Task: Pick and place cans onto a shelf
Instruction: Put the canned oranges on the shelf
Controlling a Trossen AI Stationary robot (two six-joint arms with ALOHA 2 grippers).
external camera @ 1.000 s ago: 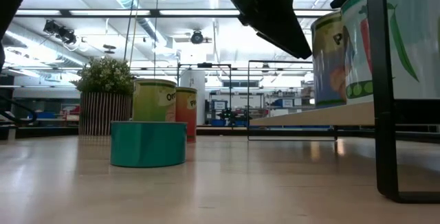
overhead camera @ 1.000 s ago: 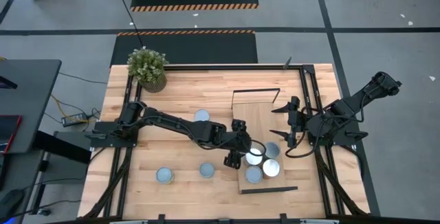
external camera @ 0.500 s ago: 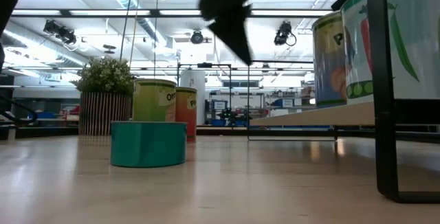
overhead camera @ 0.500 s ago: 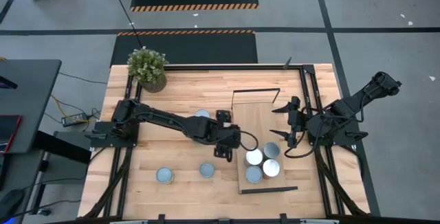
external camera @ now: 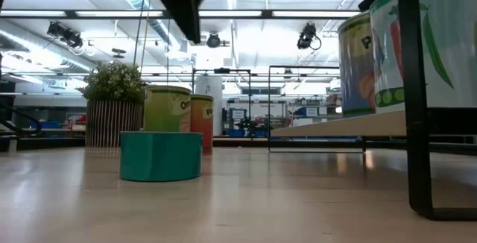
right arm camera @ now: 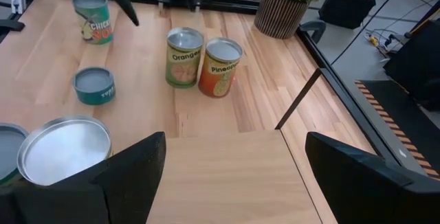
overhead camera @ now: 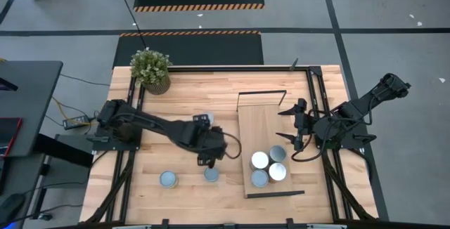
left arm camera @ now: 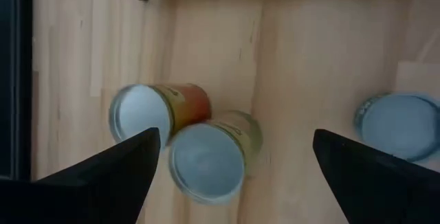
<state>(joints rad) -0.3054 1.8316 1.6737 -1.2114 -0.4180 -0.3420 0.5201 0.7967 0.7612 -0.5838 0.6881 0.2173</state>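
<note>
Standing on the shelf [overhead camera: 261, 127], four cans are grouped at its near end: two with bright silver tops [overhead camera: 260, 161], [overhead camera: 278, 172] and two with blue-grey tops [overhead camera: 278, 153], [overhead camera: 259, 178]. The far half of the board is bare wood. Four more cans remain on the table [overhead camera: 126, 187], all to the left of the shelf. A low teal can [overhead camera: 211, 175] and a taller can [overhead camera: 168, 180] stand near the front edge. An orange-sided can [right arm camera: 220, 66] and its pale-labelled neighbour [right arm camera: 184, 56] stand just beside each other near mid-table; in the high view this pair is largely hidden under the left arm.

The left gripper [overhead camera: 209, 160] hangs above the table between that pair and the teal can. Its fingers [left arm camera: 110, 172] are spread wide with nothing between them. The right gripper [overhead camera: 287, 125] waits beyond the shelf's right edge, its fingers [right arm camera: 127, 172] likewise apart and empty.

A potted plant [overhead camera: 150, 69] stands at the far left corner of the table; its pot appears to be ribbed, though the high view shows little of it.
</note>
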